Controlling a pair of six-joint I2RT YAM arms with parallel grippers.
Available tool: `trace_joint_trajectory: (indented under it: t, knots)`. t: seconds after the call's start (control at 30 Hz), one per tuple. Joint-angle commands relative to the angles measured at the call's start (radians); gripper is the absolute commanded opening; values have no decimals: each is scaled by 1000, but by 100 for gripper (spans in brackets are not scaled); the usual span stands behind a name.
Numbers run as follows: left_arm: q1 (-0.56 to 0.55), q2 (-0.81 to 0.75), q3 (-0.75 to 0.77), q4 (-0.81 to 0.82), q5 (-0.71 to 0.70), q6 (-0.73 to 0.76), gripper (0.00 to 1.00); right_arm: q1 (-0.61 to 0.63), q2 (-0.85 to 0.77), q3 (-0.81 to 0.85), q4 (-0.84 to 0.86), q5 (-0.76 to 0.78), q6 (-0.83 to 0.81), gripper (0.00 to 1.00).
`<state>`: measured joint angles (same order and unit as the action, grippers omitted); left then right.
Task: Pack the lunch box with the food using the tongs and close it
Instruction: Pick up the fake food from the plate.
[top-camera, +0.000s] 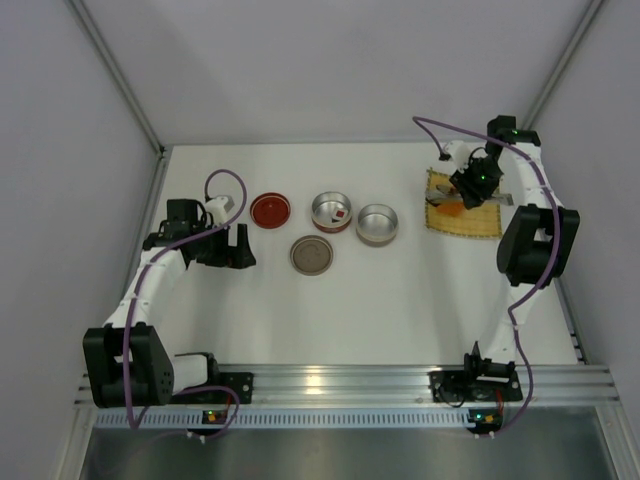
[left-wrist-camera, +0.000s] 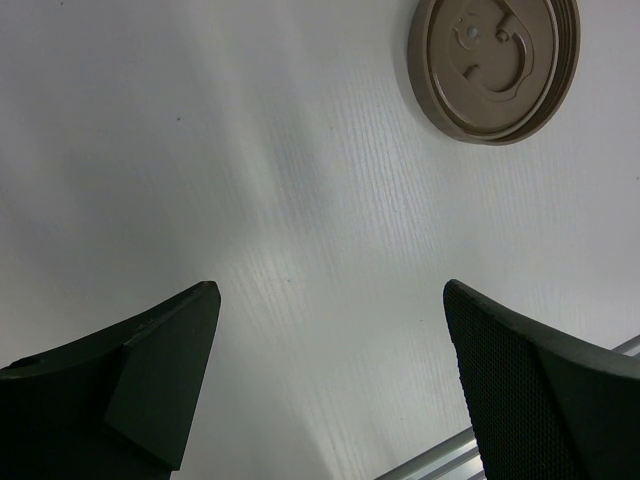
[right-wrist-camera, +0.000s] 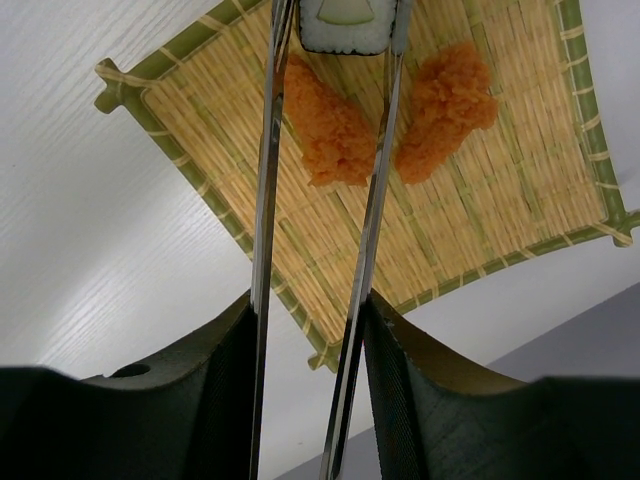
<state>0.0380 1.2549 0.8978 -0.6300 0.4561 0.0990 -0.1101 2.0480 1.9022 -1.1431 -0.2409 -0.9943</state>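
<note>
Right jaws pinch the tongs (right-wrist-camera: 265, 200); I see the roll piece (right-wrist-camera: 345, 25) between their tips, dead ahead; left jaws spread.

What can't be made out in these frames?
- Right wrist view: the roll piece between the tongs is cut off by the top edge, tong tips too.
- Top view: the right gripper covers part of the mat and some food on it.
- Top view: the piece in the tin is too small to identify.
- Left wrist view: the brown lid is clipped by the top edge.
</note>
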Motion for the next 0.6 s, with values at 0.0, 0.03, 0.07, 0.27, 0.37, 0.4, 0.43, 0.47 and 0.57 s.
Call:
trace_joint_trajectory:
  t: [0.0, 0.03, 0.07, 0.27, 0.37, 0.4, 0.43, 0.47, 0.57]
  knots:
    - [5, 1, 38, 6, 13, -1, 98, -13, -55, 67, -52, -47, -18, 32]
    - [5, 0, 38, 6, 13, -2, 98, -11, -69, 78, -58, -58, -9, 31]
    - [7, -3, 38, 6, 13, -2, 98, -13, -77, 98, -75, -69, -1, 30]
    - [5, -9, 41, 1, 21, -4, 98, 42, -170, 107, -93, -138, 65, 29]
    - [5, -12, 44, -4, 32, -4, 98, 102, -218, 71, -87, -166, 112, 28]
    - [7, -15, 46, -5, 30, -4, 98, 165, -233, 55, -63, -176, 138, 27]
    - [5, -15, 46, -4, 32, -2, 98, 190, -264, 35, -41, -178, 152, 27]
    - [7, -17, 46, -7, 33, -2, 98, 211, -279, -1, -21, -181, 169, 27]
    - [7, -17, 46, -8, 33, -1, 98, 305, -318, -52, 61, -198, 238, 26]
